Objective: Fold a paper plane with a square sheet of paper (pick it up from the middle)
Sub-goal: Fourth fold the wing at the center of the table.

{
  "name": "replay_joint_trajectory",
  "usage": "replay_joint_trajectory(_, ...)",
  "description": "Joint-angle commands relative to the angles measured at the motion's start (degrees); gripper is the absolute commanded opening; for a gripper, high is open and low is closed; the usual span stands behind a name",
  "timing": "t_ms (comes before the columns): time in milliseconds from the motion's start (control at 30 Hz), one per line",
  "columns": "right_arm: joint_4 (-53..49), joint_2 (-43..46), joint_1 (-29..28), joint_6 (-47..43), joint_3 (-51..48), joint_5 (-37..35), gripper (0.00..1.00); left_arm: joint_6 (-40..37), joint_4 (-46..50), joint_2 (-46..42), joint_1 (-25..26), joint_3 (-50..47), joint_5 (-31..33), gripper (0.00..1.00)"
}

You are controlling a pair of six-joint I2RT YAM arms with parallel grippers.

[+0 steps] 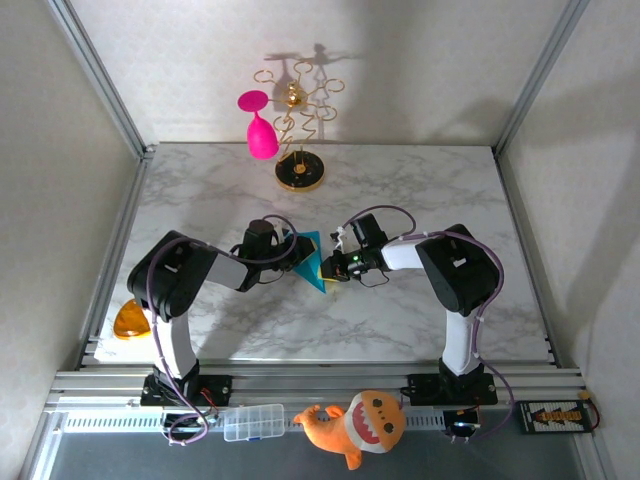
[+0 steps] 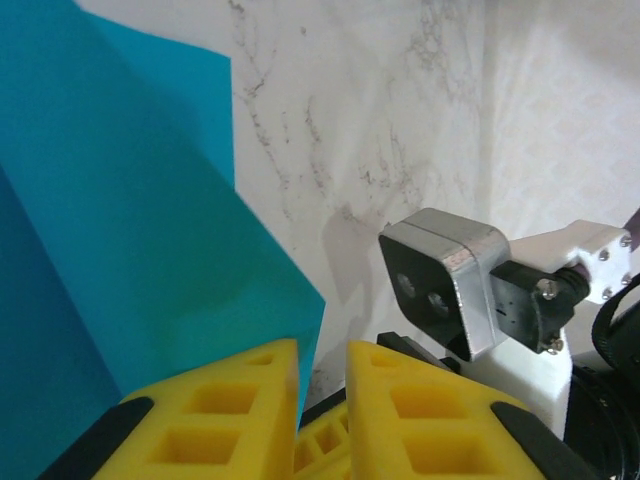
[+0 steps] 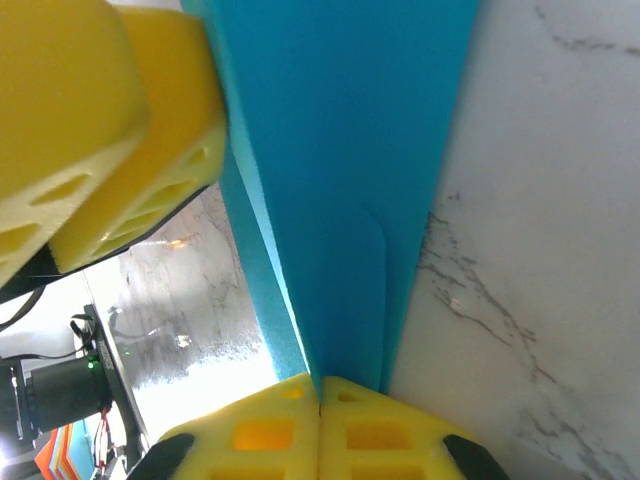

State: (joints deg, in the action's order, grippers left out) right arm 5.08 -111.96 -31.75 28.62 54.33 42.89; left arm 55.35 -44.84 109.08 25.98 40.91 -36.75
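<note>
Top external | folded turquoise paper (image 1: 310, 265) sits between the two grippers | right gripper (image 3: 320, 382) pinched together on its narrow end | left gripper (image 2: 322, 352) slightly apart at its edge, grip cannot be told

One gold wire stand (image 1: 299, 172) is standing; beside it one pink plastic goblet (image 1: 262, 135) is hanging; in front of it one folded turquoise-blue paper sheet (image 1: 310, 262) and one orange plush toy (image 1: 358, 425) are showing.
</note>
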Motion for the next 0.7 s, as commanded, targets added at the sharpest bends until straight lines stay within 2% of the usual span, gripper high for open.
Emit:
replay_joint_trajectory(0,-3.7,-4.0,0.3,-1.4,-1.2,-10.7,0.1,0.3,-1.8,1.1,-0.5,1.0,-1.7,0.19)
replay_joint_trajectory(333,-4.6,-4.1,0.3,-1.6,-0.9,-11.7,0.13,-1.1,1.4,2.4,0.2,2.8,-1.4,0.15)
replay_joint_trajectory(667,-4.6,-4.5,0.3,-1.3,-1.1,-11.8,0.05,-1.9,3.0,-0.6,-0.2,2.3,0.2,0.17)
